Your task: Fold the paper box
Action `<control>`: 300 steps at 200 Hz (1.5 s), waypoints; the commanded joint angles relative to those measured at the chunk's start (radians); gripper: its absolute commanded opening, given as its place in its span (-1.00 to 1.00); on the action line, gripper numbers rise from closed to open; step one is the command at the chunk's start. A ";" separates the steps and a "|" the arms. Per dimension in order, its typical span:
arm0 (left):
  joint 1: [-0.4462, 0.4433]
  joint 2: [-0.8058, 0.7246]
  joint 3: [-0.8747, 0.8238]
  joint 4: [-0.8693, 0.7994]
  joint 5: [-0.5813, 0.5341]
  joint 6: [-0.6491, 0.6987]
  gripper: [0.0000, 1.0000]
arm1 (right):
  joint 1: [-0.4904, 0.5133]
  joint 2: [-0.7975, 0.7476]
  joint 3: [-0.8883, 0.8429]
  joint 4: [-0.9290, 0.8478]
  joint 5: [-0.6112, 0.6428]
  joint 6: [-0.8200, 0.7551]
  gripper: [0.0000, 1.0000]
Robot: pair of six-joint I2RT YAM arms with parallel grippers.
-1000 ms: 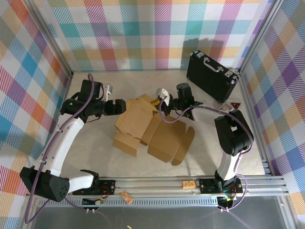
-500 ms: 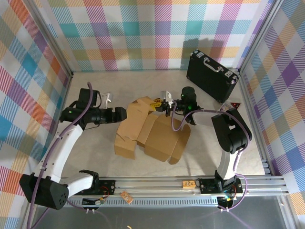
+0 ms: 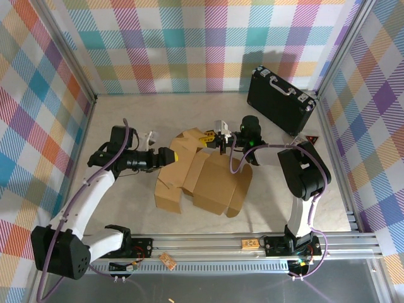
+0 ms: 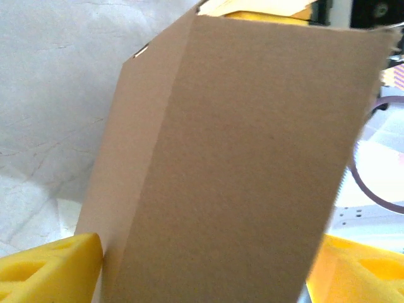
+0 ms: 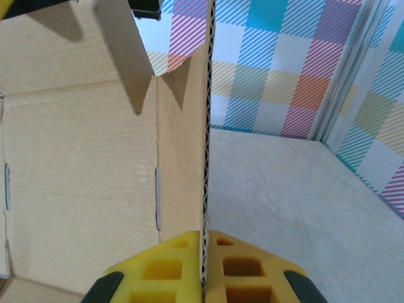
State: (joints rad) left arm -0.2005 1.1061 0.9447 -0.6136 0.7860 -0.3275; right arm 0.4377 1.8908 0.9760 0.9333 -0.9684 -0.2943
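The right jaws are clenched on the paper box — in the right wrist view their yellow pads meet on the raw corrugated edge of an upright wall, at the bottom middle of the frame. The left jaws are released and spread wide. In the left wrist view one pad sits in the lower left corner and the other in the lower right, with a brown panel of the box filling the space between them. Whether either pad presses the card cannot be told. From above, the left jaws lie at the box's left flap, left of centre, and the right jaws at its upper edge, just above centre.

Counted: one paper box, part-folded, on the surface mid-frame; one black case at upper right, well apart from it; two pairs of jaws.

Against a second ago, the left jaws have moved lower and rightward, closer into the box. The right jaws sit higher, and the box has drawn in — its right-hand panel reaches less far right.
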 commanded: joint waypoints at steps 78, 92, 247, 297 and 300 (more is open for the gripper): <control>0.005 -0.325 -0.262 0.097 0.041 -0.205 0.55 | -0.020 0.018 -0.010 0.089 -0.051 0.061 -1.00; 0.001 -0.330 -0.269 0.118 0.055 -0.225 0.55 | -0.020 0.019 -0.010 0.091 -0.056 0.065 -1.00; -0.121 -0.249 -0.196 0.047 0.017 -0.108 0.42 | -0.021 0.025 0.001 0.089 -0.069 0.081 -1.00; -0.185 -0.226 -0.181 0.005 -0.125 -0.086 0.24 | -0.021 0.034 0.004 0.111 -0.064 0.105 -1.00; -0.187 -0.223 -0.181 0.006 -0.130 -0.086 0.23 | -0.021 0.034 0.004 0.112 -0.064 0.106 -1.00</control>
State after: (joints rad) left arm -0.3603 0.8677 0.7345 -0.5663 0.7338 -0.4362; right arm 0.4244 1.9053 0.9760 0.9894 -1.0080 -0.2207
